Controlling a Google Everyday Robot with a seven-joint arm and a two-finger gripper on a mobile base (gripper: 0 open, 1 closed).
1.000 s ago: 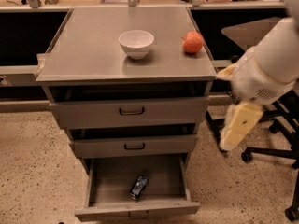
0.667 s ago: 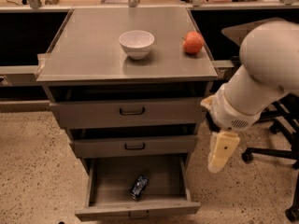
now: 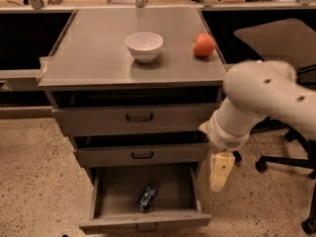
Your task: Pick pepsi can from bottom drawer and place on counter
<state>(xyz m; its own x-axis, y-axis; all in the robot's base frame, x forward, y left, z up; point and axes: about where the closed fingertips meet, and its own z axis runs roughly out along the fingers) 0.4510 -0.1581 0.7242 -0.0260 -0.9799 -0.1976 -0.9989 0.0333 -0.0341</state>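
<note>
The pepsi can (image 3: pixel 147 197) lies on its side in the open bottom drawer (image 3: pixel 113 216), near the drawer's middle. The grey counter (image 3: pixel 98 58) tops the cabinet. My gripper (image 3: pixel 220 171) hangs from the white arm to the right of the cabinet, level with the bottom drawer's right wall and above and to the right of the can. It holds nothing that I can see.
A white bowl (image 3: pixel 144 46) and a red apple (image 3: pixel 204 45) sit on the counter. The two upper drawers (image 3: pixel 139 118) are slightly ajar. An office chair base (image 3: pixel 291 162) stands on the right. The dark upper part of the chair is behind my arm.
My arm has swung left and down toward the open bottom drawer. The can, bowl and apple have not moved.
</note>
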